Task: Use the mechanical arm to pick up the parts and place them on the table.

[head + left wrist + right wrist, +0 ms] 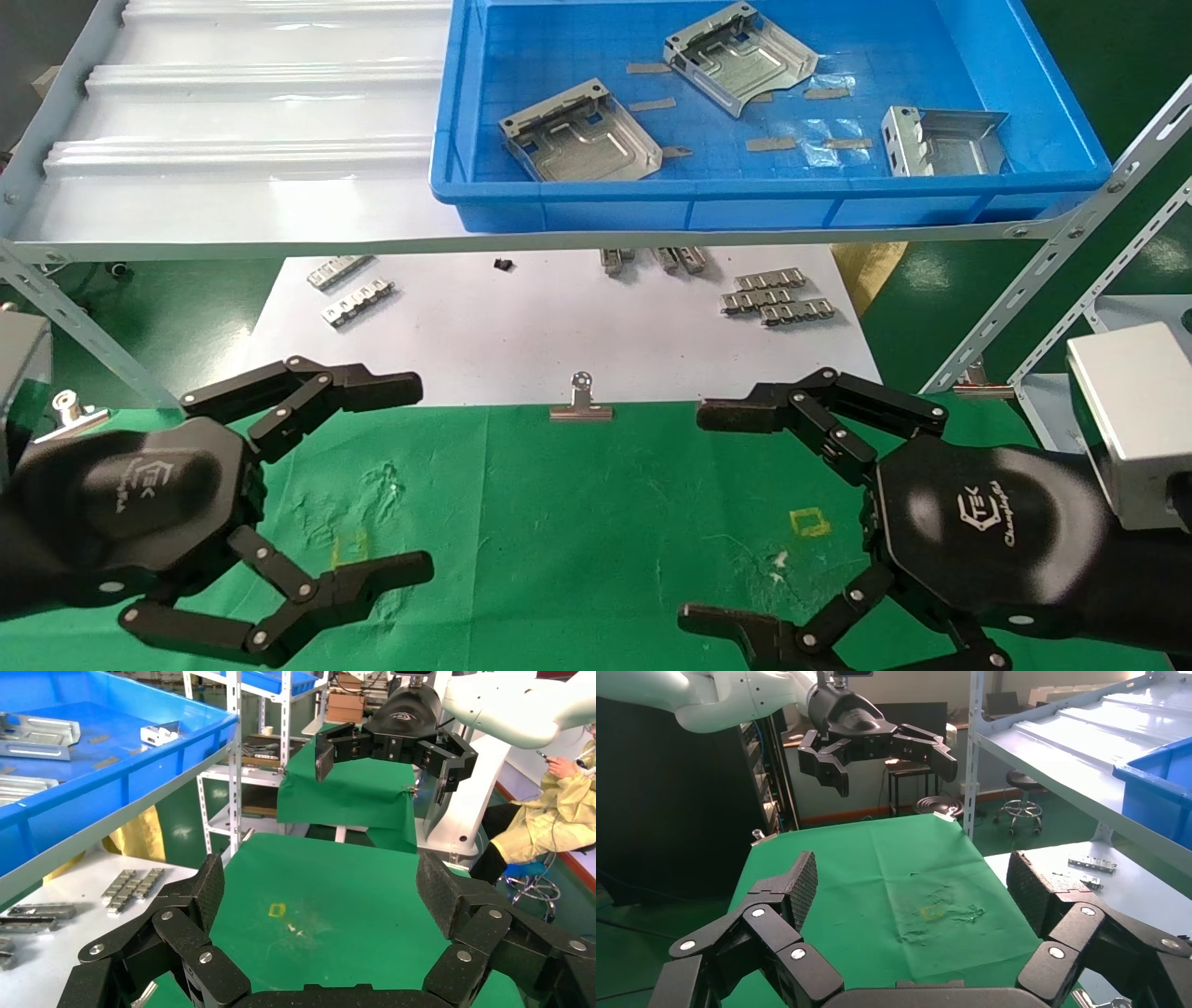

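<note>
Three silvery sheet-metal parts lie in the blue tray (596, 200) on the shelf: one at the front left (579, 132), one at the back (740, 56), one at the right (942, 140). My left gripper (414, 477) hovers open and empty over the green cloth table (596, 522) at the left. My right gripper (698, 513) hovers open and empty over it at the right. The two face each other. In the left wrist view my left gripper (320, 888) frames bare cloth. In the right wrist view my right gripper (912, 881) does the same.
A white sheet (559, 326) lies behind the cloth with small ridged strips (775, 298) on it. A metal clip (581, 403) holds the cloth's far edge. The shelf's grey rail (466, 244) and slanted struts (1052, 252) hang over the sheet.
</note>
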`<state>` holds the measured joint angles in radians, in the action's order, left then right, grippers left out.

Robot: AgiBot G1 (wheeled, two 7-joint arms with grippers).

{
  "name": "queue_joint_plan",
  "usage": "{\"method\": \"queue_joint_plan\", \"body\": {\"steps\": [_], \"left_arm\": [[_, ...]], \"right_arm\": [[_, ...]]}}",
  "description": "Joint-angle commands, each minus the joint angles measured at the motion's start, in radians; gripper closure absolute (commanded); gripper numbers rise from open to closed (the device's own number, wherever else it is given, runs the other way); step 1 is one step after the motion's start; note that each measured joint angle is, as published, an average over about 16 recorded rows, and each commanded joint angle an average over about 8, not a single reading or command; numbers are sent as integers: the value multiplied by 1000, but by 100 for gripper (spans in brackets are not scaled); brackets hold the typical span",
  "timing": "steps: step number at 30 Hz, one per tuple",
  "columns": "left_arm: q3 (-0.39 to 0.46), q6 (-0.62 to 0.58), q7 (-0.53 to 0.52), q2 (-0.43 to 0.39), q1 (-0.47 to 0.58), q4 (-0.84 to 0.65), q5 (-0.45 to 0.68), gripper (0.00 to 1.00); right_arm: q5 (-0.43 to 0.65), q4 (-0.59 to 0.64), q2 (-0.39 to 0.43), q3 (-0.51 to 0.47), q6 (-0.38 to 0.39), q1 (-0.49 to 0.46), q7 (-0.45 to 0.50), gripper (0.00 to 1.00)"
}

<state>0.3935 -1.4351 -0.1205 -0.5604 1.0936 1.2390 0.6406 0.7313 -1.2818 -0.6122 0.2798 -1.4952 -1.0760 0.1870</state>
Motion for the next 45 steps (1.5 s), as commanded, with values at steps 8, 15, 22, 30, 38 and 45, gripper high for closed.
{"method": "queue_joint_plan", "body": {"steps": [8, 15, 22, 30, 38, 45], "left_arm": [[0, 0, 0, 0, 0, 0, 0, 100], [0, 0, 0, 0, 0, 0, 0, 100], [0, 0, 0, 0, 0, 0, 0, 100], [0, 0, 0, 0, 0, 0, 0, 100], [0, 0, 0, 0, 0, 0, 0, 100], [0, 0, 0, 0, 0, 0, 0, 100]], "right_arm": [[0, 0, 0, 0, 0, 0, 0, 0], [0, 0, 0, 0, 0, 0, 0, 0], [0, 0, 0, 0, 0, 0, 0, 0], [0, 0, 0, 0, 0, 0, 0, 0], [0, 0, 0, 0, 0, 0, 0, 0], [5, 3, 0, -7, 25, -38, 16, 0]]}}
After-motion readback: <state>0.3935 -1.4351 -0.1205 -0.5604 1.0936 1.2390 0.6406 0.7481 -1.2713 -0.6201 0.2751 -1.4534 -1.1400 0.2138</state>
